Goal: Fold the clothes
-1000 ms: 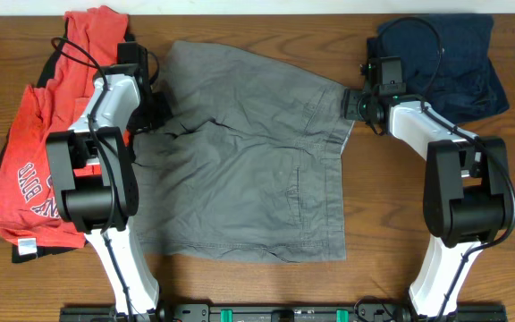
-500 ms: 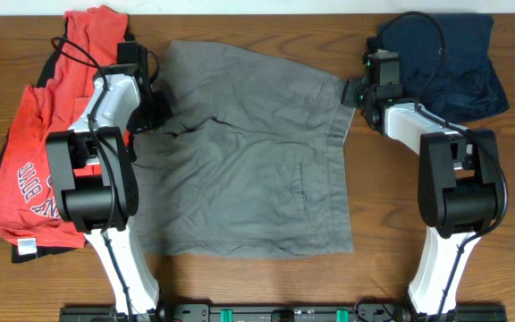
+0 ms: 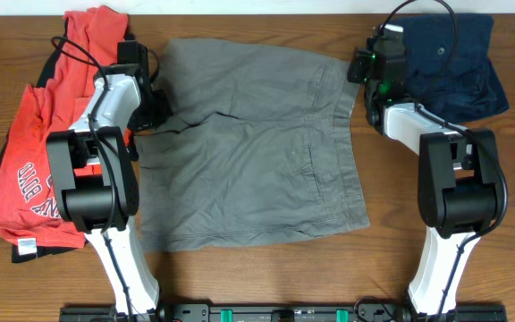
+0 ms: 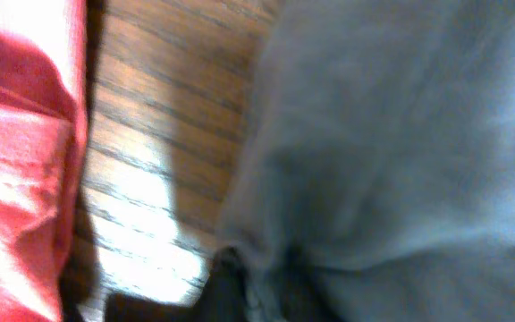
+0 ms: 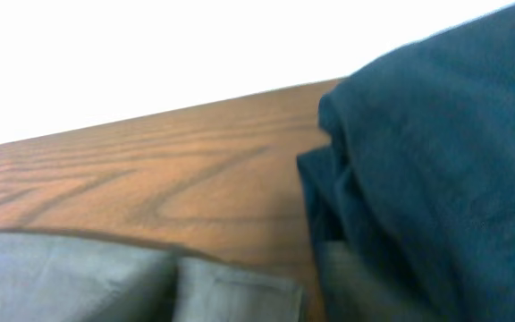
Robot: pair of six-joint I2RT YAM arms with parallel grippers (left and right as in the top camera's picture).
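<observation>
Grey shorts (image 3: 249,152) lie spread in the middle of the wooden table. My left gripper (image 3: 156,114) is at their left edge, just opening to let go of a pinch of the grey cloth; the left wrist view shows the cloth (image 4: 401,134) bunched at a dark fingertip (image 4: 249,291). My right gripper (image 3: 356,73) is at the shorts' far right waistband corner and has just let go of it. That grey corner (image 5: 105,277) shows low in the right wrist view, where the fingers themselves are hidden.
A red T-shirt (image 3: 34,161) on a dark garment lies crumpled at the left, and it also shows in the left wrist view (image 4: 16,134). A navy garment (image 3: 454,63) lies at the far right, close beside the right gripper (image 5: 436,161). The table's far edge is near.
My right gripper has moved toward the far edge, pulling the shorts' waistband corner with it. The shorts have stretched flatter and their hem's right end has swung right. The left arm has not moved.
</observation>
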